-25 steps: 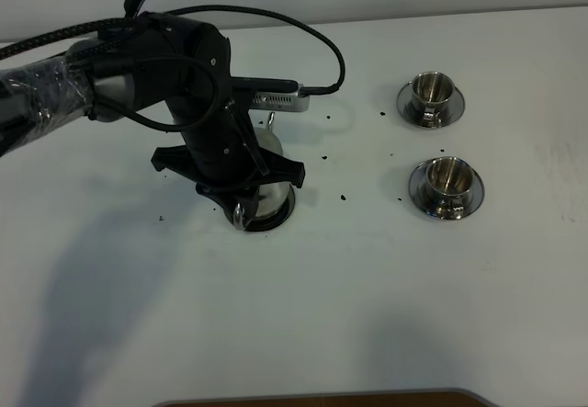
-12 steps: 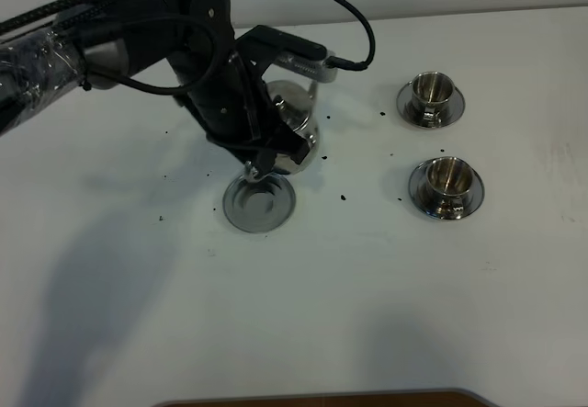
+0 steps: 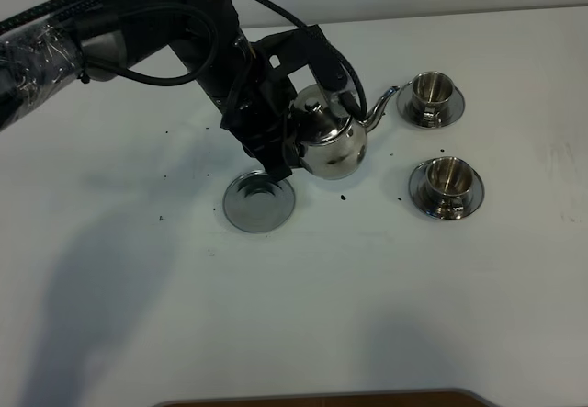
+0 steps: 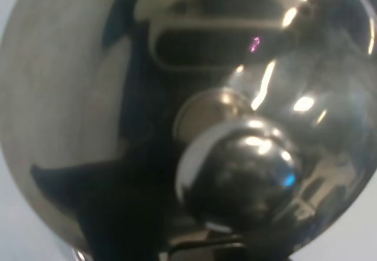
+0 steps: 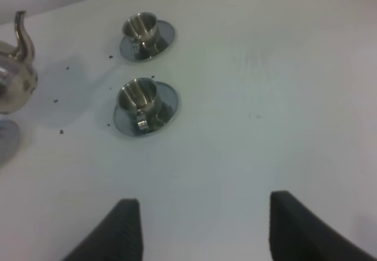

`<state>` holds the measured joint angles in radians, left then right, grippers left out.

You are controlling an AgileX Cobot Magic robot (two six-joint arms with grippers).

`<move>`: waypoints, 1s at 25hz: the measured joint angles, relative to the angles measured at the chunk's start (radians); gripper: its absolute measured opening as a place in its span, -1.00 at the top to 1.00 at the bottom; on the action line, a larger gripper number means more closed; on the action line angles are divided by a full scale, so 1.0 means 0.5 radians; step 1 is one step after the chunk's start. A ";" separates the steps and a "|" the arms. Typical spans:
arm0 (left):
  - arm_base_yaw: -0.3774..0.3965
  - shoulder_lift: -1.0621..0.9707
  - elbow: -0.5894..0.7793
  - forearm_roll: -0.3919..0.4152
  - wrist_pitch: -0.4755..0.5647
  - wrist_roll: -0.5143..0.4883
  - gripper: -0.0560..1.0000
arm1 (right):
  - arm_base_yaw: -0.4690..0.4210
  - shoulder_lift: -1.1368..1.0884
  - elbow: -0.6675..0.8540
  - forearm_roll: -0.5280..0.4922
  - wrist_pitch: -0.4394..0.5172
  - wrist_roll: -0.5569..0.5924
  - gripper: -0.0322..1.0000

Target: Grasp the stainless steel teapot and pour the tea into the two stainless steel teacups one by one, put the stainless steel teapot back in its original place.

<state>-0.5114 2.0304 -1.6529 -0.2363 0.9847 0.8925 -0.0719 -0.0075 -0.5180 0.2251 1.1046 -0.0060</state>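
The stainless steel teapot (image 3: 328, 139) hangs in the air just right of its bare round saucer, the original place (image 3: 259, 202). My left gripper (image 3: 285, 145) is shut on its handle side, though the fingers are mostly hidden by the arm. The spout (image 3: 380, 105) points toward the far teacup (image 3: 430, 93). The near teacup (image 3: 446, 179) stands on its saucer in front of it. In the left wrist view the teapot's lid and knob (image 4: 235, 172) fill the picture. My right gripper (image 5: 206, 231) is open over bare table, short of both teacups (image 5: 138, 99) (image 5: 141, 30).
Small dark specks (image 3: 342, 197) lie scattered on the white table (image 3: 367, 297) around the saucer and cups. The left arm and its cable (image 3: 138, 21) reach in from the far left. A brown edge (image 3: 322, 398) borders the table's front.
The left arm has lifted the teapot off its saucer and carried it right toward the cups. The saucer now lies bare. The cups have not moved.
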 joint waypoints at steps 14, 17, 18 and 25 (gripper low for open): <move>-0.133 0.094 -0.002 0.232 -0.252 0.391 0.44 | 0.000 0.000 0.000 0.001 0.000 0.000 0.01; -0.150 0.123 -0.002 0.347 -0.319 0.395 0.44 | 0.000 0.000 0.000 0.001 0.000 0.000 0.01; -0.153 0.125 -0.002 0.367 -0.351 0.395 0.44 | 0.000 0.000 0.000 0.001 0.000 0.000 0.01; -0.159 0.148 -0.002 0.435 -0.569 0.401 0.44 | 0.000 0.000 0.000 0.001 -0.001 0.000 0.01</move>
<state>-0.5909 2.1045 -1.6537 -0.0189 0.7003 1.0928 -0.0719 -0.0075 -0.5180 0.2257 1.1040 -0.0060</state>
